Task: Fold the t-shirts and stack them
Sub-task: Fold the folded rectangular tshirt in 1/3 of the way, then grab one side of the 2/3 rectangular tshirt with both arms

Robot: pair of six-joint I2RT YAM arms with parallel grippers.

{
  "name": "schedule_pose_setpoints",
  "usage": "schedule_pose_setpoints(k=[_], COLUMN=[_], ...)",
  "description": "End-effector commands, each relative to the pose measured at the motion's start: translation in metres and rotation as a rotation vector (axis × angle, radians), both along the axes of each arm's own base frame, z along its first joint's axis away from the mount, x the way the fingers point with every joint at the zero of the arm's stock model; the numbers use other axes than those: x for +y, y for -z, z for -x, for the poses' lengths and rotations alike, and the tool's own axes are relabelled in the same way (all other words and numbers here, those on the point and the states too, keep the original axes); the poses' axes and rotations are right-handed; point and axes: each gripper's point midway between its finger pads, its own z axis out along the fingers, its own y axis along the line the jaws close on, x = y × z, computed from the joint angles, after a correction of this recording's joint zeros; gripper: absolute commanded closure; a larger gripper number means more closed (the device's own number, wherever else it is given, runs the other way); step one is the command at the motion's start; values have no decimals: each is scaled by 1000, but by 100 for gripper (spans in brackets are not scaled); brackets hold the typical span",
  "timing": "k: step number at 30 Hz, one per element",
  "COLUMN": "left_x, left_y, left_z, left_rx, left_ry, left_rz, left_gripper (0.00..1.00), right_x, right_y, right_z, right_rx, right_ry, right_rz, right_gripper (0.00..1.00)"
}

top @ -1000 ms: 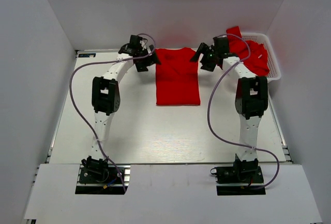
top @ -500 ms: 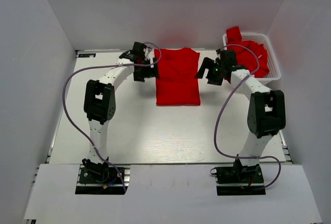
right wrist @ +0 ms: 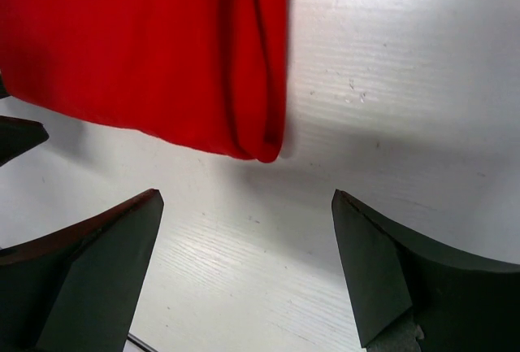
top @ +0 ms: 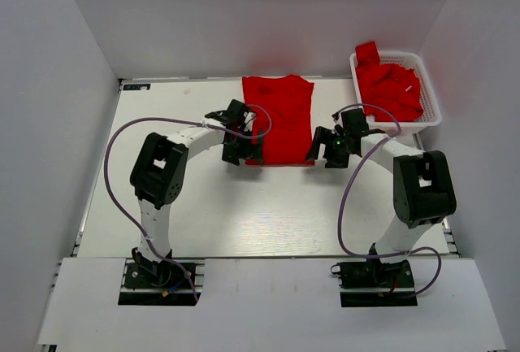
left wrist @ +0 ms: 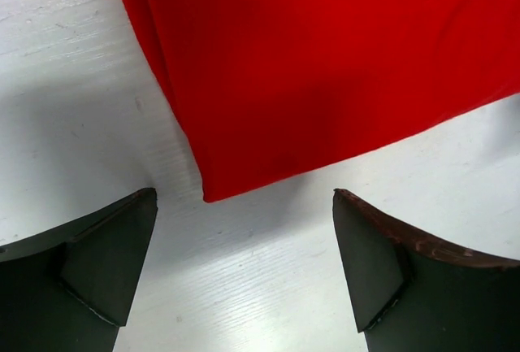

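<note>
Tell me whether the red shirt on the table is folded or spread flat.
Partly folded: the t-shirt lies as a narrow rectangle, no sleeves sticking out, its side edge doubled over.

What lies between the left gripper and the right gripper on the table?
The near hem of the folded red t-shirt spans the gap between left gripper and right gripper, seen in the top view.

My left gripper (top: 246, 154): jaws wide, nothing held, low over the near left corner of the folded t-shirt (top: 280, 112), arm arched inward. My right gripper (top: 321, 150): jaws wide, nothing held, at its near right corner.
</note>
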Motion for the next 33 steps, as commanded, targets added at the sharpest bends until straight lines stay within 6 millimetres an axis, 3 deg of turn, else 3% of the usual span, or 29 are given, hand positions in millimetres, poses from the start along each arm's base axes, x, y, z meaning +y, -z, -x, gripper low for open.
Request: schedule_pose_setpoints(k=[1,4,12,14,18,19,20,21,22,23,29,30,32,33], left_x=[-10,-9,-5,-2,-3,-3,-6,-8,-7,-7,-5,-2,2,1], left_y=[-21,-11,14,18,22,22,22,18,19,19,9,-1,-2,-5], left_z=[-8,-7,11,16,16,16,18,15,14,14,31,33,50,60], left_rx=[-70,-50,17,30,27,31,31,27,23,23,15,0,21,35], left_ry=[18,17,37,36,26,16,25,15,11,11,16,-1,0,-2], left_rz=[77,66,58,51,58,60,60,68,61,61,48,50,44,42], left_gripper=[0,5,36,37,50,58,65,75,92,100,100,100,100,100], right_x=[10,11,13,16,19,20,21,23,23,24,20,18,18,15], right_y=[-6,1,22,25,28,27,24,23,19,19,-2,6,-8,2], right_z=[-11,-12,-10,-10,-3,-2,-2,0,0,2,5,17,23,40], right_rx=[-65,-51,-7,0,16,9,-22,-24,-37,-46,-136,-107,-150,-105], right_ry=[-46,-51,-43,-43,-34,-35,-41,-45,-46,-45,-41,-36,-42,-39], right_rz=[-39,-45,-59,-75,-107,-113,-125,-140,-145,-151,-148,-143,-147,-137], right_gripper=[10,10,22,32,60,65,81,88,96,100,100,100,100,100])
